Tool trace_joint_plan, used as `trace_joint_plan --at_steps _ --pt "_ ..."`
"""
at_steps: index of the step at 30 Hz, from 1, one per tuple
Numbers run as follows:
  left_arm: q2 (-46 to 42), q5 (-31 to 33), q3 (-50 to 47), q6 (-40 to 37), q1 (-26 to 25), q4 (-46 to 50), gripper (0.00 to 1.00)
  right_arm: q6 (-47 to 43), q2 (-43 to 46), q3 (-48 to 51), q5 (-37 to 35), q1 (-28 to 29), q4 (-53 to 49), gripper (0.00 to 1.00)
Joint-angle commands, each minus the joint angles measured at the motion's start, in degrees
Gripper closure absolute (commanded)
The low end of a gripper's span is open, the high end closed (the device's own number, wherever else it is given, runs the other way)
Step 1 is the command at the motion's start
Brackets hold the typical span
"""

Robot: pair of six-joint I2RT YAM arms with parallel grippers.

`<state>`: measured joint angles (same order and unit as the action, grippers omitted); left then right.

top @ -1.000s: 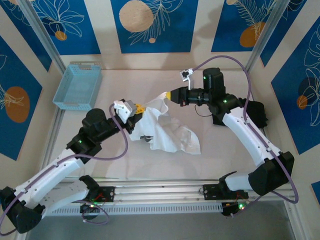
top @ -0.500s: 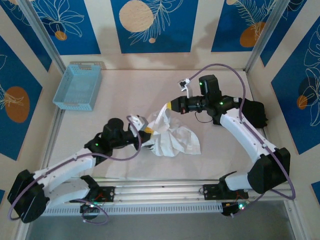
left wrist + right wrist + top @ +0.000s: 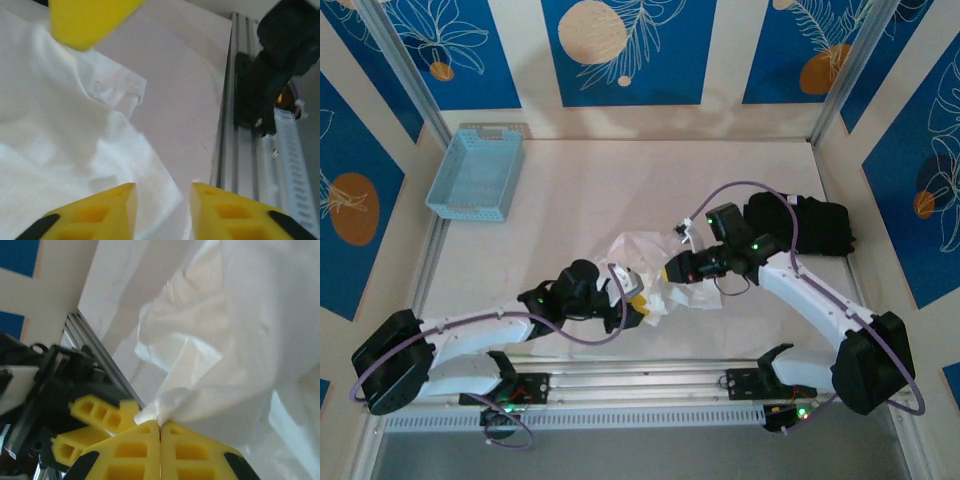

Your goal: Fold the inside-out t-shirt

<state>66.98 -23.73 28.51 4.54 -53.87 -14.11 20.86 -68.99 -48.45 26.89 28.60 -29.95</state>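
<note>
One blue basket [image 3: 475, 172] is seen far left; left gripper [image 3: 161, 192] is held with fingers apart over an edge of the t-shirt [image 3: 638, 250], bunched near the front rail [image 3: 640, 378]; right gripper [image 3: 160, 426] is clamped on its fabric.

Soft, even light comes from overhead; the arms throw faint shadows on the pale worktop [image 3: 580, 190]. Above the left hand [image 3: 162, 192] the white t-shirt [image 3: 55, 150] glares, its folds washed out. The hand's yellow fingers [image 3: 95, 217], close to the lens, are blurred.
</note>
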Motion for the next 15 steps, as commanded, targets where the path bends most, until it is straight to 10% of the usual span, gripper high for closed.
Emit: trace_joint_plan --at_steps 1,9,15 --pt "-4.44 2.44 -2.11 0.80 -0.20 0.08 0.56 0.87 2.30 1.03 -3.90 0.24 -3.06 0.74" --pt "-9.87 24.80 2.44 8.99 8.21 12.53 0.46 1.37 0.89 -2.81 -18.27 -1.22 -1.23 0.54" --pt "-5.47 22.61 3.53 20.51 20.55 17.59 0.43 0.37 -6.79 -6.56 -27.33 -1.32 3.82 0.50"
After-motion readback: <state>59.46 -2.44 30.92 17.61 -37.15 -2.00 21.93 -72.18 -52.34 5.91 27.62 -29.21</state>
